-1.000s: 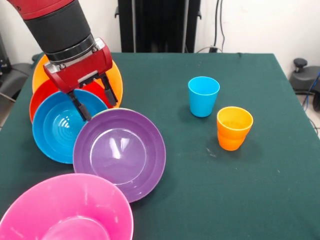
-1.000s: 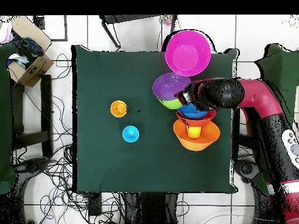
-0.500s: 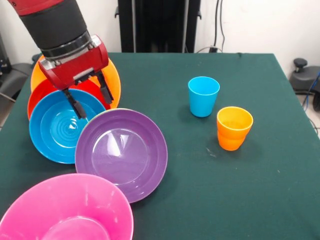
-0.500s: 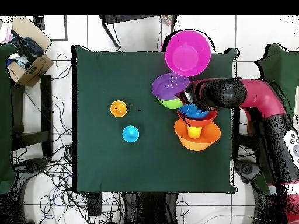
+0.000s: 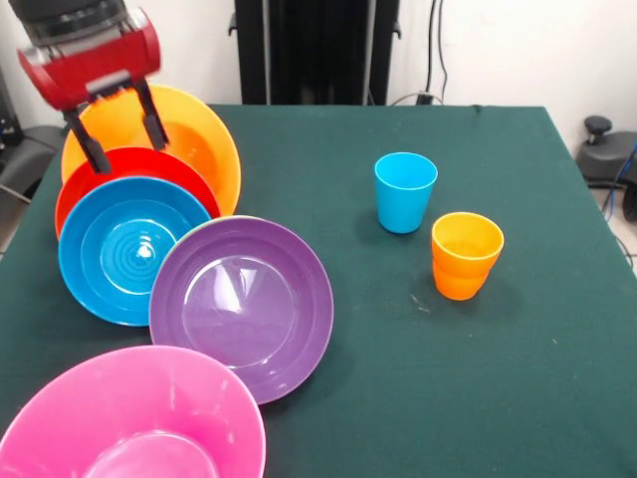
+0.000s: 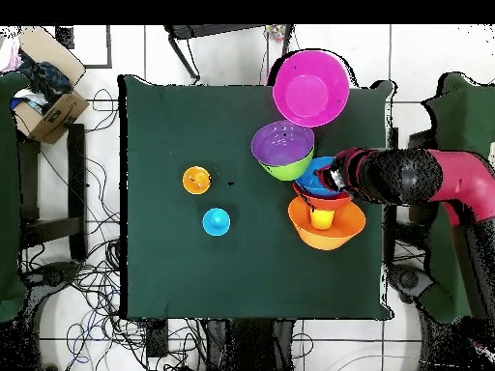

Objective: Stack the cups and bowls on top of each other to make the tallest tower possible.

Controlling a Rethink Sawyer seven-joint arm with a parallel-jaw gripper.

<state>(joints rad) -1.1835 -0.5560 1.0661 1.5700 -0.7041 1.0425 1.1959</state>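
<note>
- The tower [image 5: 149,189], a tilted nest of glossy plastic bowls, lay at the table's far left in the front view: a big orange bowl [image 5: 194,139] at the back, a red-orange bowl [image 5: 119,169] inside it, and a blue bowl [image 5: 129,249] in front.
- We saw the red gripper [image 5: 117,127] held above the blue bowl, its two black fingers [image 5: 151,115] spread apart and holding nothing.
- A purple bowl [image 5: 242,304] leaned against the blue one, resting in a green bowl [image 6: 287,172] seen from overhead.
- A large pink bowl [image 5: 134,418] sat nearest us.
- A blue cup [image 5: 405,191] and nested orange cups [image 5: 466,255] stood to the right, close together but apart.
</note>
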